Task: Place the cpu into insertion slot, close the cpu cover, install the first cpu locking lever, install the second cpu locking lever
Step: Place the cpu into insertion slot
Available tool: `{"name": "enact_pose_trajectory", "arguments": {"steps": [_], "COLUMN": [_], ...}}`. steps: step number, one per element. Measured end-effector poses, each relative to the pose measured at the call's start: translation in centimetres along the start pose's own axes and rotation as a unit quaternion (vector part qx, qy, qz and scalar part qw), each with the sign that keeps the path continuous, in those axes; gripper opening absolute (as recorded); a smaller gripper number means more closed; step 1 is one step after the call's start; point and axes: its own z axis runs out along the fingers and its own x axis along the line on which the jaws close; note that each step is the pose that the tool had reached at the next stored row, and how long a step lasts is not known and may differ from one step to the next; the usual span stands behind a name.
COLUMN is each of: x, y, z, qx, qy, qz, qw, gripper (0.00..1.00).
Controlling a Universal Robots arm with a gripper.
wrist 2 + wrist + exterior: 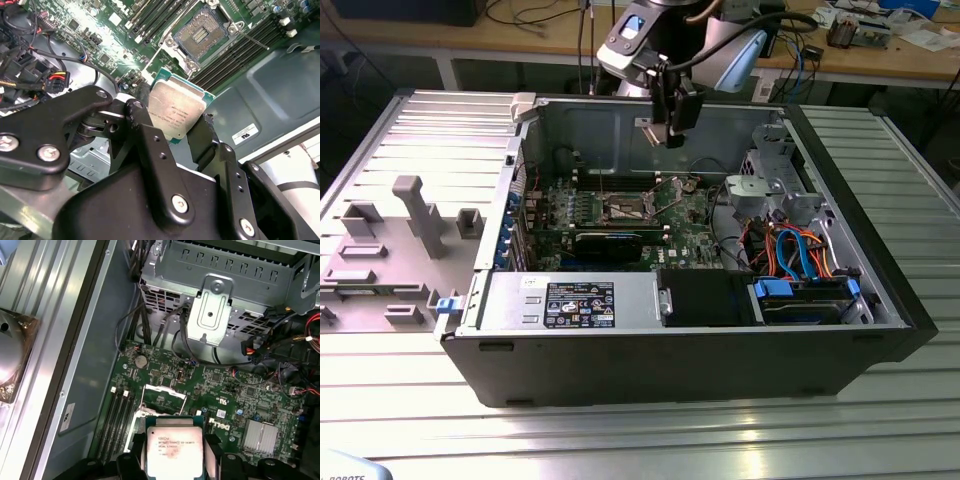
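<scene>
Now the open computer case (pixel 670 350) is lying on its side on the tabletop (pixel 620 440), the green board (pixel 695 215) facing up inside. The fingers (pixel 147 135) are gripping the chip (pixel 177 112) by opposite edges, holding it well above the bare socket (pixel 200 32), which is sitting below and slightly ahead of the chip.

The gripper (pixel 173 460) clasps the cpu (pixel 174 440) by two opposite edges, metal top showing. Below lies the green motherboard (pixel 235 400), its insertion slot (pixel 162 396) beside the memory slots (pixel 117 420).
</scene>
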Motion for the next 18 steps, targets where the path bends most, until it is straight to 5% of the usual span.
{"name": "enact_pose_trajectory", "arguments": {"steps": [6,13,18], "x": [0.00,0.00,0.00], "y": [0.00,0.00,0.00], "z": [0.00,0.01,0.01], "qx": [-0.0004,-0.0011,-0.0013], "qy": [-0.0023,-0.0056,-0.0064], "qz": [0.025,0.062,0.071], "qw": [0.99968,0.99806,0.99744], "gripper": [0.55,0.55,0.55]}}
